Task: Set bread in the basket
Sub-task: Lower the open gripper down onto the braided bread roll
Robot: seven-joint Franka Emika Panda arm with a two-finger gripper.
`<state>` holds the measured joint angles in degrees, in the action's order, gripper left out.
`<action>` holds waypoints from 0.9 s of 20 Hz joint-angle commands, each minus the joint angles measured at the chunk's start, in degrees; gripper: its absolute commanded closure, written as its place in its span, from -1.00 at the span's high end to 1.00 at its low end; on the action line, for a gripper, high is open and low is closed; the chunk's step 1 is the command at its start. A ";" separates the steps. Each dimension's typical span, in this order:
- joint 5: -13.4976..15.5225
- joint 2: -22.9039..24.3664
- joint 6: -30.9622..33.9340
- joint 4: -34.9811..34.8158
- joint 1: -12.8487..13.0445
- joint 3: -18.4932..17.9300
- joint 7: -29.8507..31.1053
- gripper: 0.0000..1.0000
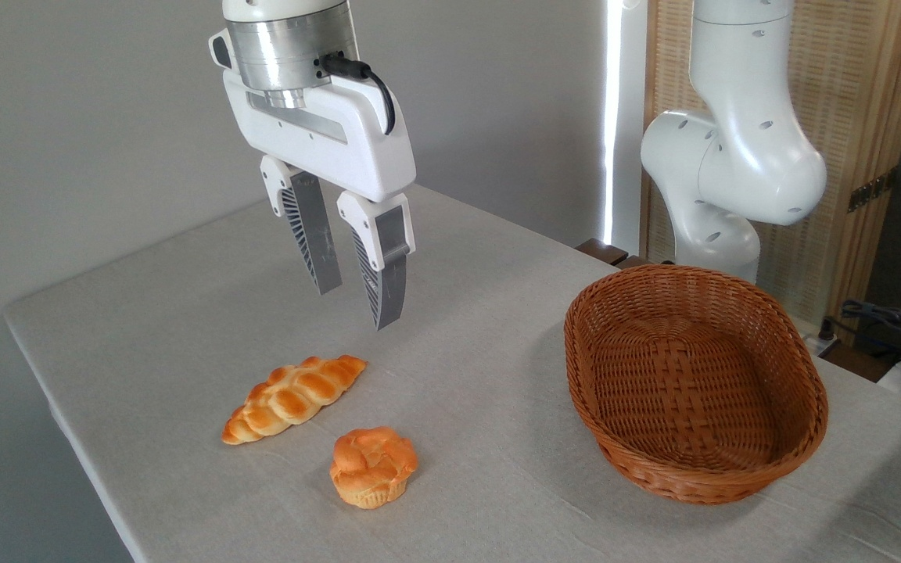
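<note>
On the pale cloth-covered table, toward its 8 o'clock side, lies the bread, a braided golden-orange loaf with pointed ends, stretched on a slant from 8 o'clock to 2 o'clock. It rests flat on the cloth with nothing touching it. Just beside it, at its 4 o'clock, sits a small round knotted bun, upright and apart from the loaf by a narrow strip of cloth.

Above the loaf, off at its 1 o'clock, the gripper hangs in the air, pointing downward with a slight tilt. Its two ribbed grey fingers stand parted with a moderate gap between them, and they hold nothing. Their tips are clear of the table and of the bread.

Well apart, at 3 o'clock from the loaf, stands the basket, an oval brown wicker one with sloping sides, its woven floor bare. Behind it, at 12 o'clock, rises the white body of the robot arm, before a wooden screen.
</note>
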<state>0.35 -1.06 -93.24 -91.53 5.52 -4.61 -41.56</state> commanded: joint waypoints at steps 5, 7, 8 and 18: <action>0.27 0.97 0.70 0.48 0.19 -0.40 -1.15 1.00; 0.27 0.97 0.70 0.39 0.19 -0.23 -1.15 1.00; 0.44 0.97 0.61 0.39 0.28 -0.05 -0.89 1.00; 2.81 3.96 -12.48 -12.60 6.96 0.39 0.08 1.00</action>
<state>1.40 1.05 -103.21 -99.10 10.26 -3.94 -41.55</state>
